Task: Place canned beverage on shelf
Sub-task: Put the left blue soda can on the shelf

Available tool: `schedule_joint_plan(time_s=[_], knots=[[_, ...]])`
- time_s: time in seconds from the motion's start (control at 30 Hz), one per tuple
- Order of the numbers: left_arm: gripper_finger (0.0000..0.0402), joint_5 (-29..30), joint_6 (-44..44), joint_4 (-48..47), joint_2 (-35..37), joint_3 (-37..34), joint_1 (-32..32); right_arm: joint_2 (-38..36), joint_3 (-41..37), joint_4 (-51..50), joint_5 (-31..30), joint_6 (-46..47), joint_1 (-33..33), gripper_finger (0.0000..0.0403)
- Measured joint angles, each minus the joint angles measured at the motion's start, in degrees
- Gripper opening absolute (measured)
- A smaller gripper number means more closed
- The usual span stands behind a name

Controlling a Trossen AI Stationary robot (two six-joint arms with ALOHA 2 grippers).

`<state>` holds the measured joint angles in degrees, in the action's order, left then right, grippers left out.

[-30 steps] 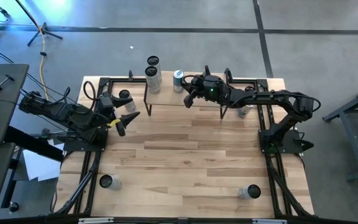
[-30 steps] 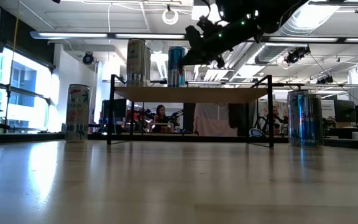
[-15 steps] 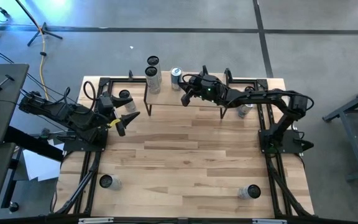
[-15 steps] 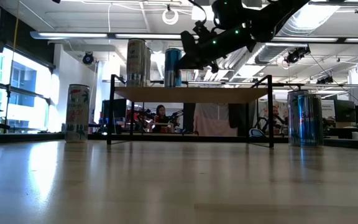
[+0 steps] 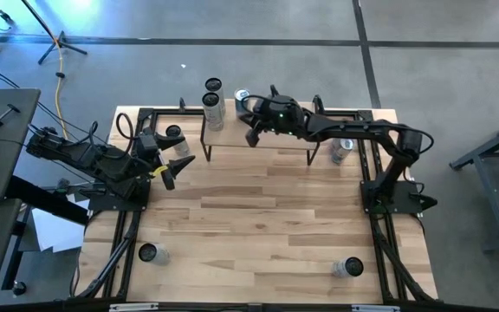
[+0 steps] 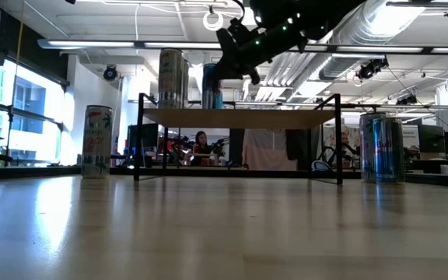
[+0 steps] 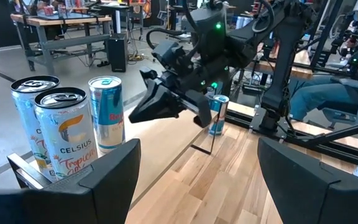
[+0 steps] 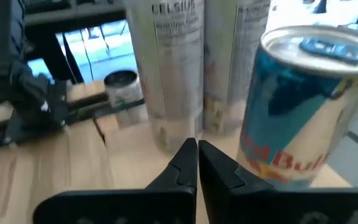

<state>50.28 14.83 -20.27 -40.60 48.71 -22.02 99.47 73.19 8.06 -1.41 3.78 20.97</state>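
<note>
A blue Red Bull can [image 5: 242, 98] [image 8: 294, 118] stands upright on the light-wood shelf [image 5: 232, 143] [image 6: 239, 117] at the table's far side. Two tall Celsius cans [image 5: 213, 110] [image 7: 64, 134] stand just to its left. My right gripper [image 8: 197, 155] [image 7: 134, 116] is shut, reaches over the shelf and lies beside the blue can's lower half. My left gripper [image 7: 197, 186] [image 5: 178, 169] waits open over the table's left side, with nothing between its fingers. My right gripper lies with the outer side of its shut fingers [image 8: 225, 168] against the blue can's side wall [image 8: 253, 158], low on the can. The fingers slant slightly downward from the table's right. The finger hides the exact spot of touch. The can stands upright on the shelf.
Single cans stand on the table at the far left [image 5: 173, 133], beside the shelf's right leg [image 5: 343, 149], near left [image 5: 150, 253] and near right [image 5: 349, 267]. Black frame rails [image 5: 128, 234] run along both table sides. The middle of the tabletop [image 5: 249, 217] is bare wood.
My right gripper, still shut, has moved along the shelf toward the table's left and far edges. The blue can has slid upright ahead of it on the shelf, closer to the Celsius cans.
</note>
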Motion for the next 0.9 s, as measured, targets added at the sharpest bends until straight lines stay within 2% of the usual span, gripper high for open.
schedule_joint_plan(time_s=[0.17, 0.43, 0.9], knots=[[0.0296, 0.0, 0.0, 0.0, 0.0, 0.0, 0.0, -1.2, -0.1, -5.7, -0.9, -2.0, 0.6, 0.0000], [0.0296, 0.0, 0.0, 0.0, 0.0, 0.0, 0.0, -1.3, -0.1, -9.4, -9.4, -5.1, 1.6, 0.0000], [0.0296, 0.0, 0.0, 0.0, 0.0, 0.0, 0.0, 0.6, -0.2, -4.0, -10.6, -8.8, 1.7, 0.0000]])
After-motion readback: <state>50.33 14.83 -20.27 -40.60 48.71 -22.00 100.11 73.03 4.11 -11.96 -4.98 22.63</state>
